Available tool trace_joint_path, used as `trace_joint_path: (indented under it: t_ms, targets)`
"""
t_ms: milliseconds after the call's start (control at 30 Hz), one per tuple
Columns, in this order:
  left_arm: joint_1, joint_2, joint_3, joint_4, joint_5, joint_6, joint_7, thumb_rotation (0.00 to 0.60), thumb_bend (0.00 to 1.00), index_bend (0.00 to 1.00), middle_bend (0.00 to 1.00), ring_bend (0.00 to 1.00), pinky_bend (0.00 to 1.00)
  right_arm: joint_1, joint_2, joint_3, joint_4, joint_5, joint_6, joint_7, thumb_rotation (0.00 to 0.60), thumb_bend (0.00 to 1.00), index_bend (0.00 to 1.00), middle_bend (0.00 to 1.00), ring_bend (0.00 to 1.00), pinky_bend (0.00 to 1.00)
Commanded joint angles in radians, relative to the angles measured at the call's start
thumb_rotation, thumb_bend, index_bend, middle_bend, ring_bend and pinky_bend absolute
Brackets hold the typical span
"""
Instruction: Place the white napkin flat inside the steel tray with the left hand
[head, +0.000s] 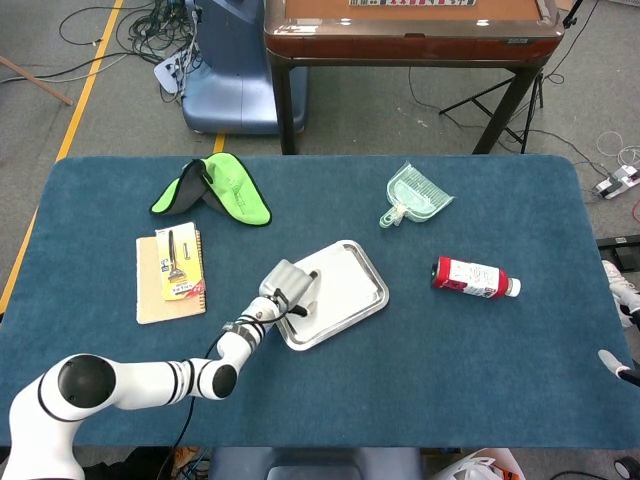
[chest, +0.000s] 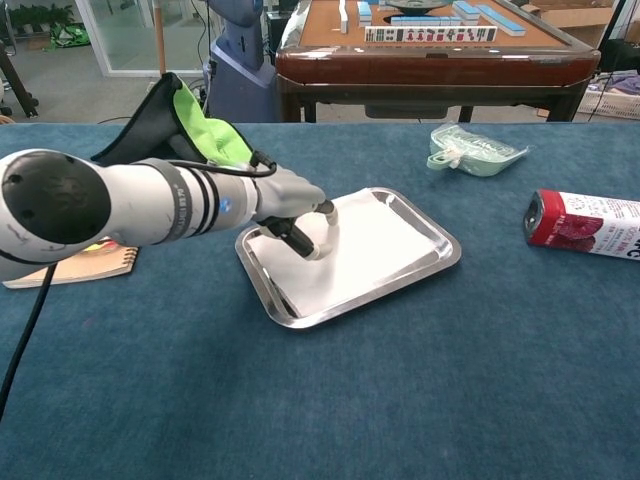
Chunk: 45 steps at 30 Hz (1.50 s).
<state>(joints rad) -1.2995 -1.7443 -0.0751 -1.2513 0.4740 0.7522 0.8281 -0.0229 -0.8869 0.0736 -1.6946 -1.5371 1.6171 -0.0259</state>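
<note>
Your left hand (chest: 297, 213), fingertips held apart, presses the white napkin (chest: 350, 250) inside the steel tray (chest: 448, 250).

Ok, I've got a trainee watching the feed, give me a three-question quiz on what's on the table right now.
1. True or false: the napkin lies inside the tray.
2. What touches the napkin? A) left hand B) bottle C) notebook
3. Fill in: the green dustpan lies nearer the ___ than the notebook.

Key: 1 true; 2 A; 3 bottle.
</note>
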Motion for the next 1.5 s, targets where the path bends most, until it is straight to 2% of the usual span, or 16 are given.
trace_joint_path:
  t_ms: [33, 467, 700, 733, 833, 967, 1100, 1167, 1300, 1500]
  targets:
    - [-0.004, -0.006, 0.003, 0.003, 0.000, 0.000, 0.002, 0.173, 0.38, 0.14, 1.00, 1.00, 1.00, 0.000, 0.000, 0.000, 0.000, 0.000, 0.000, 0.000, 0.600, 0.08, 0.21, 0.31, 0.20, 0.25]
    - [-0.010, -0.018, 0.001, 0.005, 0.027, 0.009, -0.009, 0.173, 0.38, 0.15, 1.00, 1.00, 1.00, -0.006, 0.000, 0.001, 0.001, 0.004, 0.007, 0.000, 0.600, 0.08, 0.21, 0.31, 0.20, 0.25]
    - [0.044, 0.054, -0.002, -0.077, 0.123, 0.078, -0.073, 0.188, 0.38, 0.15, 1.00, 1.00, 1.00, -0.008, 0.001, 0.002, 0.004, 0.001, 0.012, 0.008, 0.600, 0.08, 0.21, 0.31, 0.20, 0.25]
    - [0.055, 0.067, -0.002, -0.091, 0.138, 0.091, -0.085, 0.205, 0.38, 0.15, 1.00, 0.99, 1.00, -0.007, 0.001, 0.002, 0.005, 0.000, 0.011, 0.009, 0.600, 0.08, 0.21, 0.31, 0.20, 0.25]
    - [0.092, 0.105, -0.006, -0.137, 0.180, 0.136, -0.124, 0.318, 0.38, 0.14, 0.96, 0.92, 0.99, -0.003, 0.000, 0.002, 0.007, -0.004, 0.007, 0.012, 0.600, 0.08, 0.21, 0.31, 0.20, 0.25]
    - [0.161, 0.181, -0.014, -0.219, 0.245, 0.217, -0.192, 0.374, 0.38, 0.14, 0.84, 0.78, 0.96, 0.000, -0.001, 0.002, 0.009, -0.009, 0.004, 0.016, 0.600, 0.08, 0.21, 0.31, 0.20, 0.25]
    - [0.239, 0.272, -0.011, -0.307, 0.289, 0.299, -0.245, 0.522, 0.38, 0.14, 0.72, 0.65, 0.92, 0.005, 0.000, 0.001, 0.011, -0.011, -0.004, 0.019, 0.600, 0.08, 0.21, 0.31, 0.20, 0.25]
    - [0.274, 0.306, -0.005, -0.339, 0.308, 0.336, -0.263, 0.591, 0.37, 0.14, 0.66, 0.60, 0.86, 0.008, -0.002, 0.001, 0.012, -0.012, -0.009, 0.019, 0.600, 0.09, 0.21, 0.31, 0.20, 0.25]
    - [0.348, 0.355, 0.007, -0.386, 0.365, 0.412, -0.308, 0.600, 0.37, 0.17, 0.56, 0.53, 0.77, 0.020, -0.006, -0.001, 0.016, -0.019, -0.026, 0.022, 0.600, 0.08, 0.21, 0.31, 0.20, 0.25]
    - [0.460, 0.418, 0.042, -0.438, 0.463, 0.501, -0.375, 0.598, 0.37, 0.18, 0.43, 0.37, 0.51, 0.038, -0.020, -0.001, 0.031, -0.026, -0.048, 0.033, 0.600, 0.08, 0.21, 0.31, 0.20, 0.25]
